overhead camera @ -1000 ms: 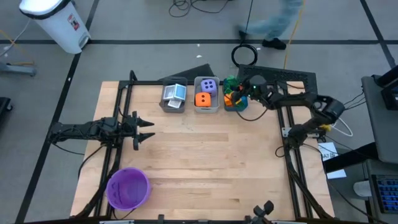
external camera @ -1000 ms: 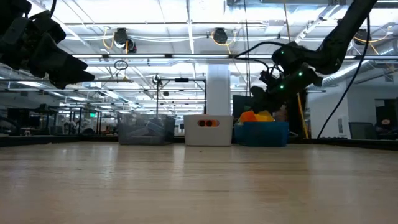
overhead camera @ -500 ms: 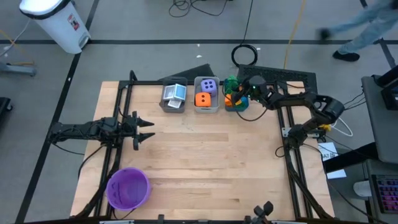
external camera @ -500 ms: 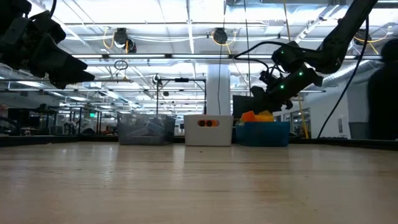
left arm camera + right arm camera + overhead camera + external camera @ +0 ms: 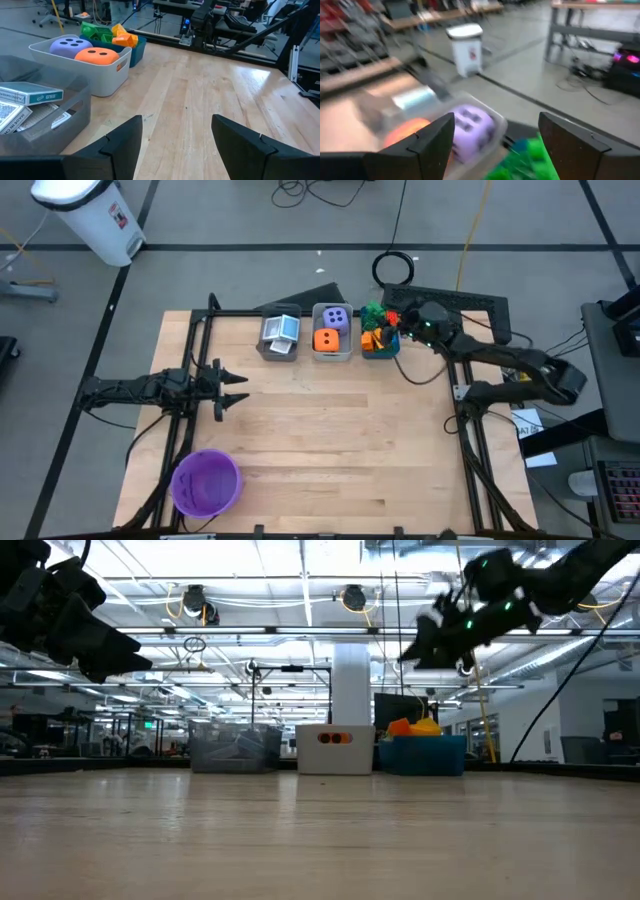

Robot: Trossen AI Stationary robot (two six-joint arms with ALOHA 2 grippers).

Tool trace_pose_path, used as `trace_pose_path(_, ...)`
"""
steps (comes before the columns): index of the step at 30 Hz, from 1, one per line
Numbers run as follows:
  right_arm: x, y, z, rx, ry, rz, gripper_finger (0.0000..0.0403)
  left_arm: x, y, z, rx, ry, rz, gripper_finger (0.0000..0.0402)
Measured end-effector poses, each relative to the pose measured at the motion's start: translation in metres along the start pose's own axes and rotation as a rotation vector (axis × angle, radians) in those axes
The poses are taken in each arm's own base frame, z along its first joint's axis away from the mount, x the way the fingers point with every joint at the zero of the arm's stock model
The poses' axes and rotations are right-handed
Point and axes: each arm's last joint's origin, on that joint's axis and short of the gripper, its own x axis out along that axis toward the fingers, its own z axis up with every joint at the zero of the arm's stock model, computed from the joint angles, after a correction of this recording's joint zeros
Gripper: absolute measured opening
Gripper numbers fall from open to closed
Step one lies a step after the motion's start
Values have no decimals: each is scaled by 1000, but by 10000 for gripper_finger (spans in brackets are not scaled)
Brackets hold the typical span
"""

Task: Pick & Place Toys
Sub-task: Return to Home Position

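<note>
Three bins stand in a row at the table's far edge. The grey bin (image 5: 280,336) holds white-and-teal cards (image 5: 31,95). The pale bin (image 5: 332,332) holds the purple die (image 5: 338,318) and the orange die (image 5: 326,339). The blue bin (image 5: 380,340) holds multicoloured bricks (image 5: 374,322). My right gripper (image 5: 397,321) hangs open and empty above the blue bin's right side; in its wrist view (image 5: 495,140) the dice and green bricks lie below. My left gripper (image 5: 243,388) is open and empty above the table's left part (image 5: 175,145).
A round purple bowl (image 5: 205,483) stands at the table's near left corner. Bare wood (image 5: 340,440) lies between the bins, the bowl and the arms. Black frame rails (image 5: 470,430) run along the table's left and right sides.
My right gripper has gone up, away from the blue bin, and a little toward the table's right edge; its arm has swung out to the right. The bricks, dice and cards have stayed in their bins.
</note>
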Motion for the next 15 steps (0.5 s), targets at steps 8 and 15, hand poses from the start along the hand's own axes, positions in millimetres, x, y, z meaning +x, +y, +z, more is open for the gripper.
trace_pose_path(8,-70,19,31,96,-94,128,280,0,0,0,0,0,0,246)
trace_pose_path(15,-120,12,27,-24,-40,136,281,0,0,0,0,0,0,246)
